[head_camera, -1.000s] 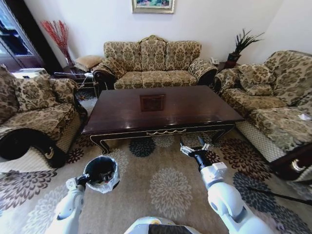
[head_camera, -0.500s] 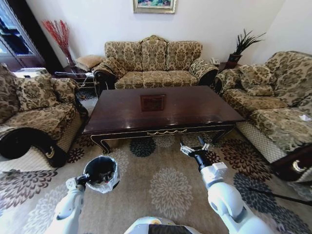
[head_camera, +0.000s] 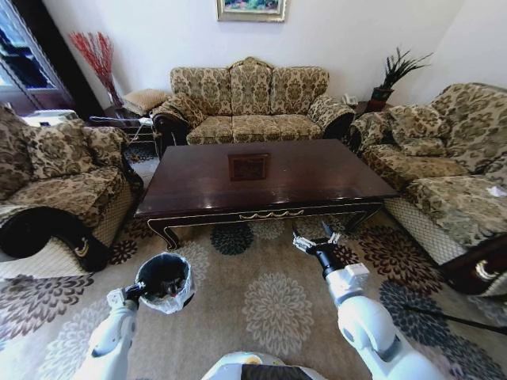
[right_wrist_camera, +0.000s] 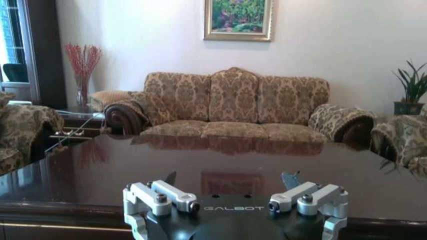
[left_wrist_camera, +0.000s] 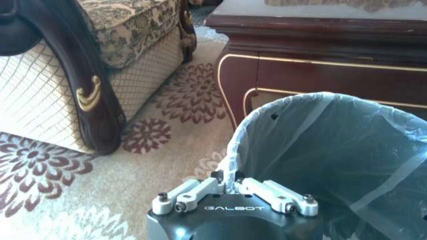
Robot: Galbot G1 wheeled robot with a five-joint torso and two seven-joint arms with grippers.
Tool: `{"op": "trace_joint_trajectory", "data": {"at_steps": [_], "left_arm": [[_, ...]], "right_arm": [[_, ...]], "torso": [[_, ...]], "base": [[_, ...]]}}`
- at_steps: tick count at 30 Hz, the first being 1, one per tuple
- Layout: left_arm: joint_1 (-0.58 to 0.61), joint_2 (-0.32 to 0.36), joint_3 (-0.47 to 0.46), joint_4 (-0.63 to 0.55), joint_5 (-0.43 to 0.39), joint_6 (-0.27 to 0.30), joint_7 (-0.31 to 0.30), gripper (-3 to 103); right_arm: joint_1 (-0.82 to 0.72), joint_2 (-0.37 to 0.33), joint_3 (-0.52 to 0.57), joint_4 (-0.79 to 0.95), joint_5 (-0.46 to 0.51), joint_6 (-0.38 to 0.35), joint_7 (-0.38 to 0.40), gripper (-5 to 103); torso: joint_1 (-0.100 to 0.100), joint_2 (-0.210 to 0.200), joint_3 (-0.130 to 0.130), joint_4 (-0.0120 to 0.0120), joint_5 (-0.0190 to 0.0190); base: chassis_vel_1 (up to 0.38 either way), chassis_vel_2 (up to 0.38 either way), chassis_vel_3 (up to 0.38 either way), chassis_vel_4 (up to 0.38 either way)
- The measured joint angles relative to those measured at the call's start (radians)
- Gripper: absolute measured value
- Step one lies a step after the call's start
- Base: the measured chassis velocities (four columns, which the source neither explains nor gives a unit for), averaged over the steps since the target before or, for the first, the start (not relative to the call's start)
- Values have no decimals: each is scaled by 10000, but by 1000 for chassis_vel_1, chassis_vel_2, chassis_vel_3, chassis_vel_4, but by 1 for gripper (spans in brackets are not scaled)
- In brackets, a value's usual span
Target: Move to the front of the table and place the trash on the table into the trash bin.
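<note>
- A three-seat sofa point(head_camera: 249, 103) with a gold floral pattern stands against the white wall point(head_camera: 341, 36).
- A framed painting point(head_camera: 251, 9) hangs above it.
- One more sofa point(head_camera: 59, 178) of the same pattern is on the left side, and another sofa point(head_camera: 444, 170) on the right.
- The floor has a beige carpet point(head_camera: 269, 297) with big dark flower medallions.
- A vase with red branches point(head_camera: 97, 59) stands in the left corner, near a dark window frame point(head_camera: 28, 63).
- A green plant point(head_camera: 396, 71) stands in the right corner.

Your right end effector point(right_wrist_camera: 236, 186) hovers with fingers spread just before the glossy coffee table point(right_wrist_camera: 200, 170). Beyond the table stands a patterned sofa point(right_wrist_camera: 233, 107), a framed painting point(right_wrist_camera: 239, 19) above it.
</note>
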Motion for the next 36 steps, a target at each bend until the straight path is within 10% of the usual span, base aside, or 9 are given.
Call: {"op": "trace_joint_trajectory", "data": {"at_steps": [23, 36], "left_arm": [[2, 0, -1, -34, 0, 1, -1, 1], [208, 15, 180, -3080, -588, 55, 45, 1]], "right_arm": [[-1, 0, 25, 3, 17, -4, 0, 100], [-244, 488, 2447, 491, 1405, -297, 74, 100]], "torso": [[0, 0, 0, 1, 0], [0, 0, 0, 1, 2]], "base": [[0, 0, 0, 0], [0, 0, 0, 0]]}}
